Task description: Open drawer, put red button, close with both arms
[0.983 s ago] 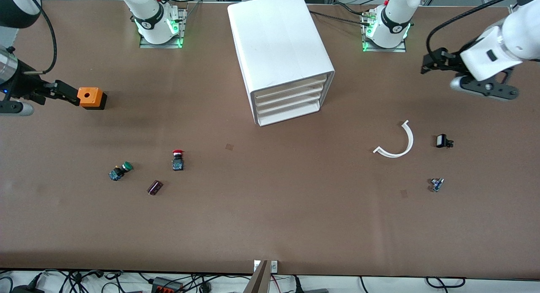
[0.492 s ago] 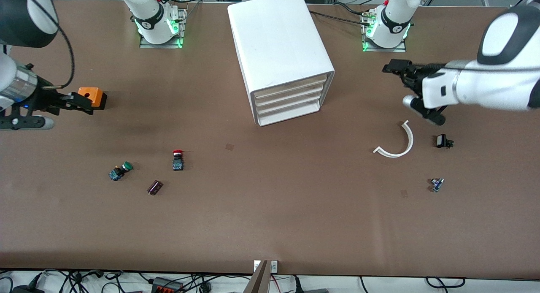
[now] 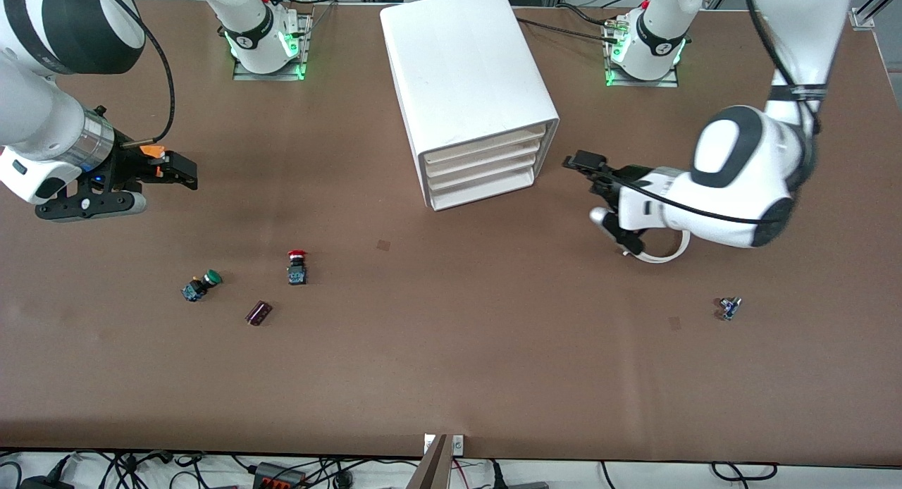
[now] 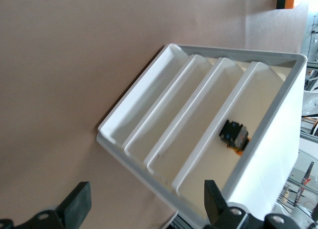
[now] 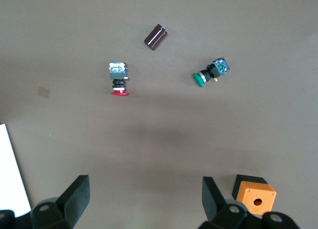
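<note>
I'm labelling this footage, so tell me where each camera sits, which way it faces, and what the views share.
Front view: high across the table, facing both arm bases; shows the open left gripper near the white box-shaped plastic cabinet and the open right gripper over the orange box.
Left wrist view: on the left wrist, looking into the cabinet's drawers; its fingers show.
Right wrist view: on the right wrist, looking down at the table; its fingers show.
Front and right wrist views share the red-capped push button.

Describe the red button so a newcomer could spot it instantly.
Start at the white drawer cabinet, then look nearer the front camera and toward the right arm's end of the table, where three small parts lie. The red button has a red cap; beside it lie a green-capped switch and a dark cylinder.
</note>
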Robot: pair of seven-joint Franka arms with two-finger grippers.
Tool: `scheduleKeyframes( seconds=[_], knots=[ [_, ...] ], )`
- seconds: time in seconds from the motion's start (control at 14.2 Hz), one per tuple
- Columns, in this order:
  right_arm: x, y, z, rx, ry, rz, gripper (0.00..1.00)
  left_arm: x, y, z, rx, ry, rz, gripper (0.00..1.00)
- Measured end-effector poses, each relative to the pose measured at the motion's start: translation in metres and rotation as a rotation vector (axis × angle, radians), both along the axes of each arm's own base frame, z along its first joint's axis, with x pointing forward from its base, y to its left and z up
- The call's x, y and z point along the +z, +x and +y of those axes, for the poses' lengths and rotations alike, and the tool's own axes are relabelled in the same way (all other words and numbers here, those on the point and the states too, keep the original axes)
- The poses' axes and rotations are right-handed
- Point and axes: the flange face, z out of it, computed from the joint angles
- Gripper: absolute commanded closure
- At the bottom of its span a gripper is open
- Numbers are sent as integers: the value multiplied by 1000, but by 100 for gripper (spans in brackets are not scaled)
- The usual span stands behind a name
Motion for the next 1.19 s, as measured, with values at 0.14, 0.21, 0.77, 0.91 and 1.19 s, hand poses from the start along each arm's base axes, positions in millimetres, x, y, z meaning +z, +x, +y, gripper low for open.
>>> scheduleKeyframes(
  seconds=[0.14, 0.21, 0.77, 0.91, 1.19],
  knots=[
    [-8, 3, 1, 3, 0, 13, 0, -38, -10, -6, 25, -120, -57, 0],
    [-14, 4, 2, 4, 0, 22, 0, -60, -18, -3, 46, -195, -74, 0],
    [-20, 14, 34, 57, 6, 15, 0, -151, -61, -17, 106, -415, 21, 9],
    [-17, 15, 37, 61, 7, 9, 0, -155, -69, -23, 96, -421, 44, 11],
    [-25, 21, 39, 64, 6, 18, 0, -162, -86, -35, 68, -426, 77, 28]
  ],
)
